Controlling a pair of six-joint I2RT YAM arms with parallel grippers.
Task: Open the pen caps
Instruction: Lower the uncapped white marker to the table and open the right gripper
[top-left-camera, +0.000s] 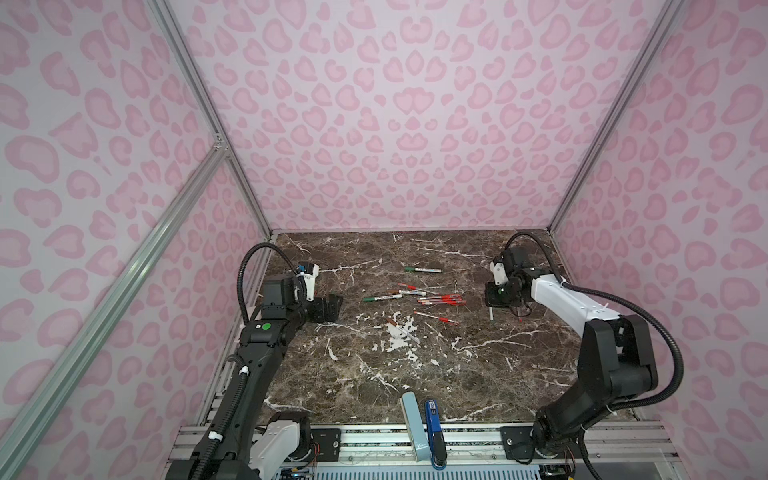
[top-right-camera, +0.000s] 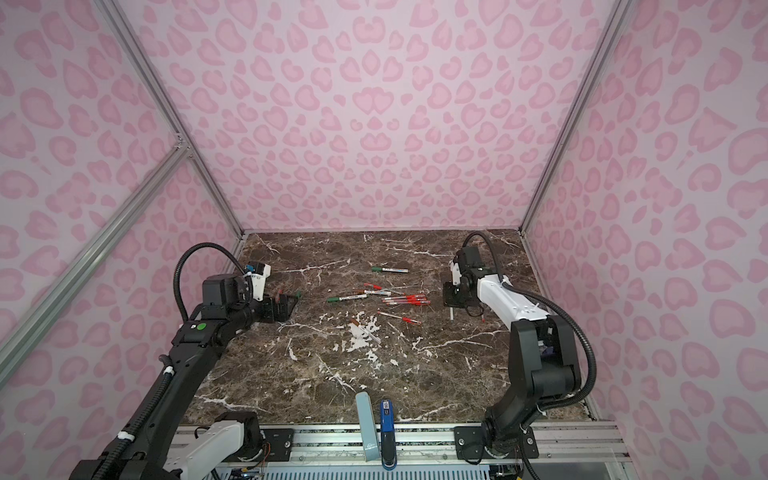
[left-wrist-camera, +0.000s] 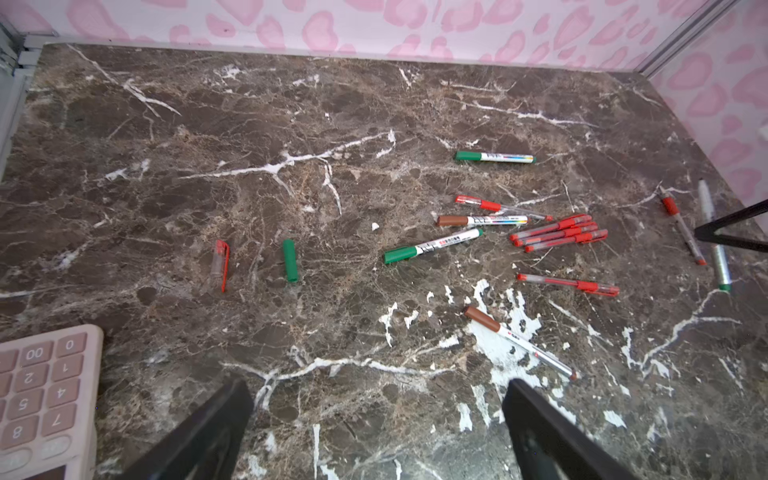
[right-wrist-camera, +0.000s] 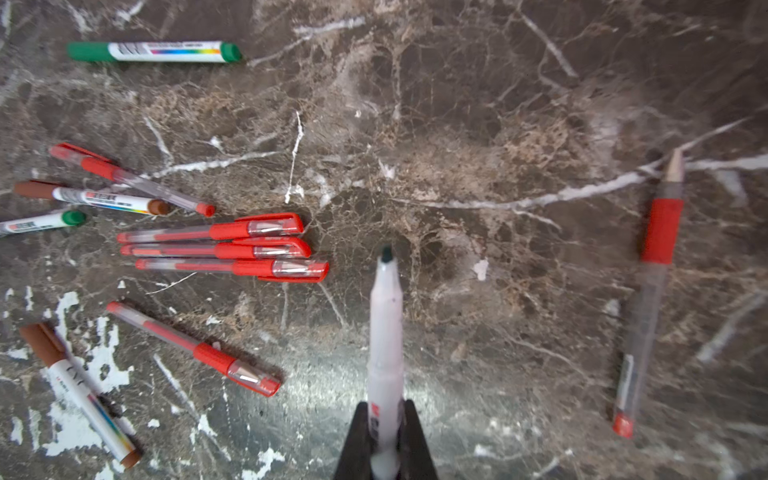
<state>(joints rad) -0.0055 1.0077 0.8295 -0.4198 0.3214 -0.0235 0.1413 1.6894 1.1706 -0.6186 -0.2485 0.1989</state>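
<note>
The left gripper (top-left-camera: 334, 307), nine o'clock of the pens (top-left-camera: 442, 298), gapes empty; only its wrist view clearly shows a loose green cap (left-wrist-camera: 290, 260). The right gripper (right-wrist-camera: 384, 415) clamps an uncapped marker (right-wrist-camera: 385, 324).

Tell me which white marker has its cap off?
The white marker shut in the right gripper: its dark tip is bare. The other white markers lie on the table with green or brown caps on.
</note>
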